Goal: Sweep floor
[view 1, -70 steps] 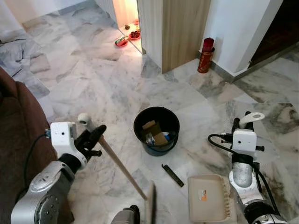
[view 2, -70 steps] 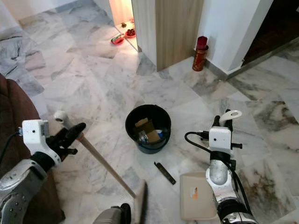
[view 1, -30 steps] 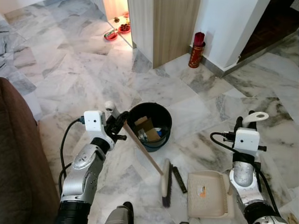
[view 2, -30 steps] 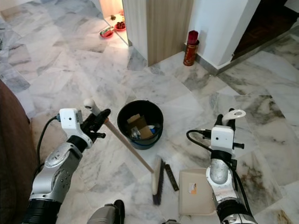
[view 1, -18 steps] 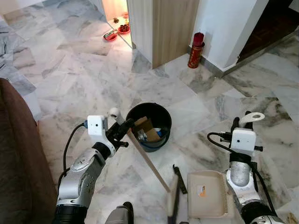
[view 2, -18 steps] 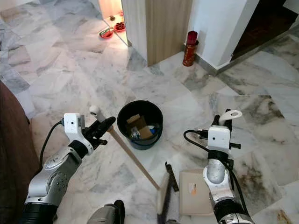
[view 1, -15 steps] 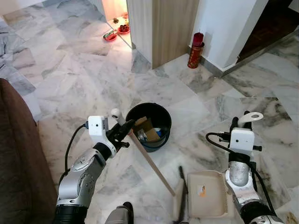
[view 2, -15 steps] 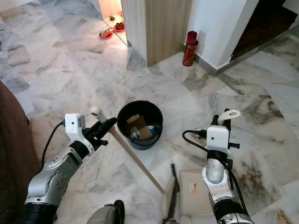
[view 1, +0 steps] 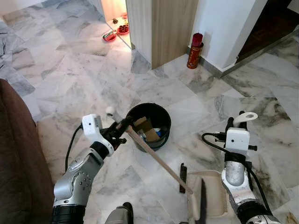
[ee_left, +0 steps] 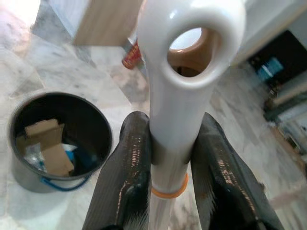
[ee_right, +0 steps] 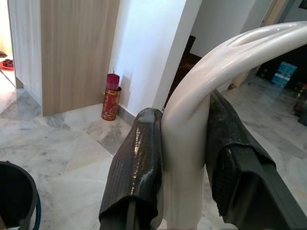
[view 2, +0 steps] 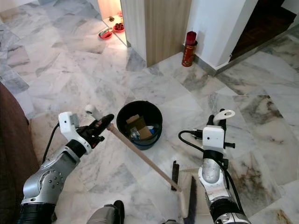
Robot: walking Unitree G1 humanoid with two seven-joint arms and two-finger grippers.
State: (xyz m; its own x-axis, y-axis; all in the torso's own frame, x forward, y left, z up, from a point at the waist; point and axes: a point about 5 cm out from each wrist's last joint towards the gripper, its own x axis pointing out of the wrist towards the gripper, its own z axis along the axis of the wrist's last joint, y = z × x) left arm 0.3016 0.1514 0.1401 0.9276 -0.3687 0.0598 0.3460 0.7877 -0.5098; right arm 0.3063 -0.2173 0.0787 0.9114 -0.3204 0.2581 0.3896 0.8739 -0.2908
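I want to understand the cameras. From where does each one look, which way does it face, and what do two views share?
Eye views: head, looking forward and down at marble floor; both arms, broom, dustpan.
Left wrist view: along the left end effector, shut on the broom's top.
Right wrist view: along the right end effector, shut on the dustpan handle.
Shared: black bin, red canister.

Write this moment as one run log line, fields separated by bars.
left gripper: shut on broom | right gripper: shut on dustpan handle | broom head: at dustpan
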